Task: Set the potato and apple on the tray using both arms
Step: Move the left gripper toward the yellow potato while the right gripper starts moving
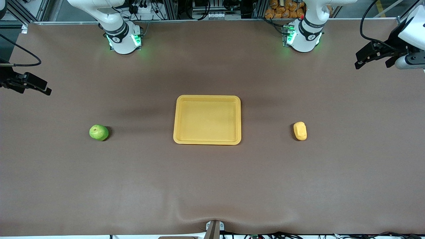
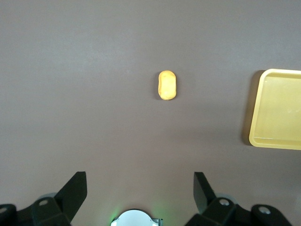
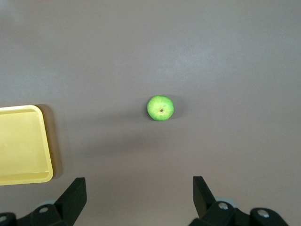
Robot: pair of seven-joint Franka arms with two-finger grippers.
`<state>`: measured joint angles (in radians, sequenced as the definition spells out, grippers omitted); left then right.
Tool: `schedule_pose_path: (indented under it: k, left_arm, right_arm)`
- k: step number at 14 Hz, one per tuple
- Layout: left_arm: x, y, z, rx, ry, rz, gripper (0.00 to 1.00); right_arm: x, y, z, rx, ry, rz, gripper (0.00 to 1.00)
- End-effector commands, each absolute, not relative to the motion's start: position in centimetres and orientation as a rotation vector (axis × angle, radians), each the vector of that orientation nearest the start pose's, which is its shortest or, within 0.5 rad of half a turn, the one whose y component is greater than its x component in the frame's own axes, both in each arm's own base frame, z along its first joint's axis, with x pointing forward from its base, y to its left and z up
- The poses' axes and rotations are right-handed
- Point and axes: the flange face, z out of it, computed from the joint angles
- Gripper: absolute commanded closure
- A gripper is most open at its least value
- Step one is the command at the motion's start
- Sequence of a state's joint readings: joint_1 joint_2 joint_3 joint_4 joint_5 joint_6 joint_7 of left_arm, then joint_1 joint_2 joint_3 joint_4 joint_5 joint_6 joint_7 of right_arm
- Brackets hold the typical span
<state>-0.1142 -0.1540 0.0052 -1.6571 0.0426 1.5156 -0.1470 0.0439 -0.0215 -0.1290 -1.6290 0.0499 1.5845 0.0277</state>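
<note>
The yellow tray (image 1: 207, 97) lies at the middle of the table, with nothing in it. The green apple (image 1: 99, 132) sits on the table toward the right arm's end, level with the tray's near edge. The yellow-orange potato (image 1: 300, 130) lies toward the left arm's end. My left gripper (image 1: 360, 62) is open and empty, held high over its end of the table; its wrist view shows the gripper (image 2: 140, 181), the potato (image 2: 167, 85) and the tray (image 2: 277, 108). My right gripper (image 1: 44, 89) is open and empty, high over its end; its wrist view shows the gripper (image 3: 139, 186), the apple (image 3: 160, 108) and the tray (image 3: 21, 143).
A brown mat (image 1: 212, 182) covers the whole table. The two arm bases (image 1: 124, 39) (image 1: 303, 38) glow green along the table's back edge. A small metal mount (image 1: 214, 228) stands at the front edge.
</note>
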Motion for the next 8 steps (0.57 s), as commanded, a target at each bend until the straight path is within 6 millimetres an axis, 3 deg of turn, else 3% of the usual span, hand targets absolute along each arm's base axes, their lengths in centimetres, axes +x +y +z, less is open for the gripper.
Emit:
schedule_pose_path:
  k: [1,6,8]
  left_arm:
    - [49.8,-4.8,66.6,-3.121,-0.07,-0.013,0.0]
    - [50.1,-4.5,66.4,-3.112,-0.054,-0.01,0.0]
    - [50.6,-4.4,66.1,-3.11,-0.063,-0.003,0.0]
  right_arm:
    - [54.4,-3.4,61.5,-3.082,0.136,0.038,0.0]
    - [54.4,-2.5,60.9,-3.086,0.112,0.065,0.0]
    - [54.2,-1.1,60.0,-3.085,0.074,0.137,0.0]
